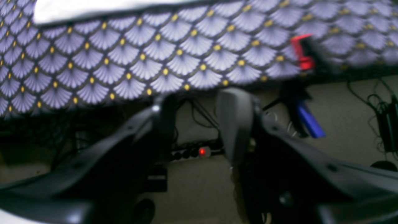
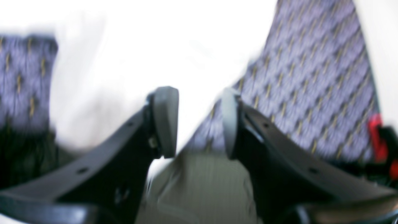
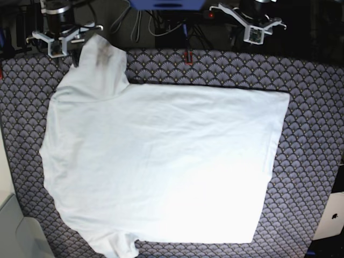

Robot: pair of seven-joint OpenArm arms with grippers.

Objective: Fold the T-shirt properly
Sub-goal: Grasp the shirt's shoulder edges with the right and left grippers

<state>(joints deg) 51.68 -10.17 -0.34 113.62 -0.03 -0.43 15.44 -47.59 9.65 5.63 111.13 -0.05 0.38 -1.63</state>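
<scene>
The white T-shirt (image 3: 161, 161) lies spread flat on the purple fan-patterned tablecloth (image 3: 312, 107), one sleeve (image 3: 99, 56) reaching toward the far left corner. My right gripper (image 3: 57, 45) hovers at the table's far edge just left of that sleeve. In its wrist view it (image 2: 199, 123) is open with nothing between its pads, the T-shirt (image 2: 124, 62) blurred behind. My left gripper (image 3: 257, 32) sits beyond the far edge, apart from the shirt. Its wrist view shows it (image 1: 199, 121) open and empty, with a strip of T-shirt (image 1: 93, 9) at the top.
A red clamp (image 3: 188, 56) grips the tablecloth at the far edge, seen also as a red clamp (image 1: 301, 51) with a blue handle (image 1: 309, 123). A power strip (image 1: 199, 151) and cables lie on the floor. A grey box (image 3: 13, 228) stands front left, a white device (image 3: 330, 217) front right.
</scene>
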